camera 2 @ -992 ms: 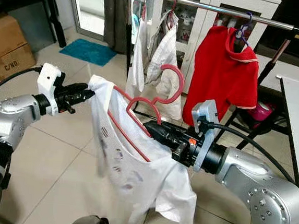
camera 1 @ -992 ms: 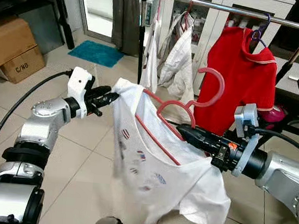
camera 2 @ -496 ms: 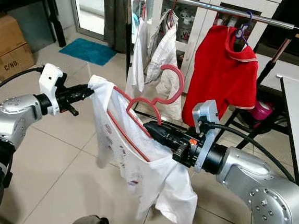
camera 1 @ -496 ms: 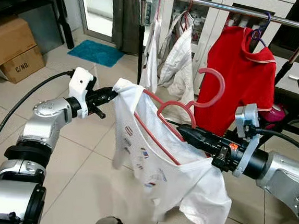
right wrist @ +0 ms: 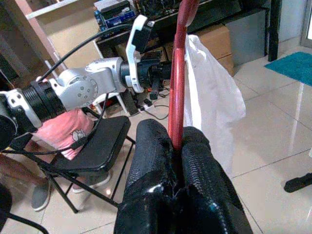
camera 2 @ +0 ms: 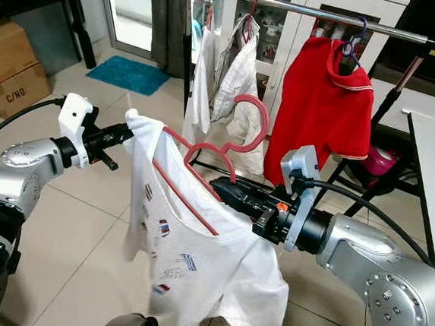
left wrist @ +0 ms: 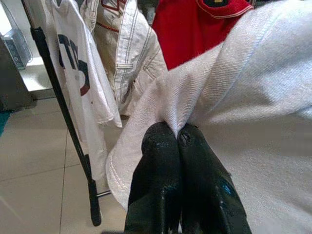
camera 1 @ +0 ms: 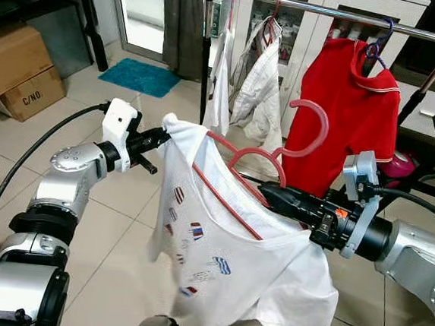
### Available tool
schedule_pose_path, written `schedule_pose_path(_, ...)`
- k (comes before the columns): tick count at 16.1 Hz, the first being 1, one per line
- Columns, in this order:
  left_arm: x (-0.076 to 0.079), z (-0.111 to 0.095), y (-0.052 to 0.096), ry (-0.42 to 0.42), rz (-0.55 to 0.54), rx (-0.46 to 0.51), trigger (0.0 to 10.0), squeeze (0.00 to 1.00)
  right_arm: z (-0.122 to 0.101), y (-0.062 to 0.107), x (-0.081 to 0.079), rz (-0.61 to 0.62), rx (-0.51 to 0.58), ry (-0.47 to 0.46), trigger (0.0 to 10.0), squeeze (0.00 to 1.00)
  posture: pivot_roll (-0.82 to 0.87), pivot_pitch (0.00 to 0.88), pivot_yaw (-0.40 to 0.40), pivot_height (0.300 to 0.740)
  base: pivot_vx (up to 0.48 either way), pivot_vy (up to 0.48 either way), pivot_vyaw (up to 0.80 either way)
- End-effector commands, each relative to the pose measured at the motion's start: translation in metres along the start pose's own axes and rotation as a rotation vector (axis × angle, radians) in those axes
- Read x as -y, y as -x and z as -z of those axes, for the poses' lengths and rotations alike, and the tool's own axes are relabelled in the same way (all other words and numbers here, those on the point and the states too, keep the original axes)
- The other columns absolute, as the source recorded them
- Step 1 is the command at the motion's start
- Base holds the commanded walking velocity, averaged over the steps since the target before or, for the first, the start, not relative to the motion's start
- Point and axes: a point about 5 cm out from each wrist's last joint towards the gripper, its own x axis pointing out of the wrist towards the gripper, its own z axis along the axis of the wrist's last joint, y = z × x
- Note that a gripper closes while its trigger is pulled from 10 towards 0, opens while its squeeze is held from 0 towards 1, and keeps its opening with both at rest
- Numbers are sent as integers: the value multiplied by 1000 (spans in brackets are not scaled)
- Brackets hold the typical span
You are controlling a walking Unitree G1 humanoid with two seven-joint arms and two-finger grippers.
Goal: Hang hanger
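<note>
The right end effector (camera 2: 223, 188) grips the pink plastic hanger (camera 2: 218, 152); the left end effector (camera 1: 161, 134) pinches the white printed T-shirt (camera 1: 231, 263).

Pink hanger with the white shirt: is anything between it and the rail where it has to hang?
Nothing visible blocks it. The pink hanger, held by the right gripper with the white shirt pinched by the left gripper, sits below the rail. A free stretch of rail lies between the white jacket and the red shirt.
</note>
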Motion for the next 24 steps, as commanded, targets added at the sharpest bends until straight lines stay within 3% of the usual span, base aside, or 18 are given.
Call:
schedule_pose_path(1,-2,2,2,6,-20,7,0,0,-4,1,-4,-12,9,27,10000,0,15,0,0,740,0,0,0)
schedule_pose_path(8,-9,4,8,118,-188,106,0,0,-2,2,4,53,-9,32,10000,0,18,5,0,740,0,0,0)
schedule_pose_path(12,0,11,6,99,-169,78,0,0,0,2,5,64,-15,33,10000,0,18,5,0,740,0,0,0)
schedule_pose_path(13,11,16,3,49,-104,47,0,0,0,2,5,68,-16,33,10000,0,18,7,1,740,0,0,0)
schedule_pose_path(15,19,17,2,23,-59,38,0,0,0,2,5,70,-16,33,10000,0,18,7,2,740,0,0,0)
schedule_pose_path(16,20,18,2,13,-50,29,4118,0,0,2,5,71,-16,34,10000,0,18,7,2,740,0,0,0)
schedule_pose_path(17,21,20,2,8,-42,8,10000,0,0,2,5,72,-16,34,10000,0,18,8,4,740,0,0,0)
schedule_pose_path(18,14,23,6,-19,-80,-37,10000,1000,0,2,5,72,-16,34,10000,0,17,8,5,740,0,0,0)
schedule_pose_path(20,4,20,17,-20,-89,-33,10000,1000,1,4,5,67,-19,35,10000,0,17,8,5,740,0,0,0)
schedule_pose_path(24,2,6,40,34,113,8,10000,1000,0,13,7,53,-41,60,10000,0,20,10,5,740,0,0,0)
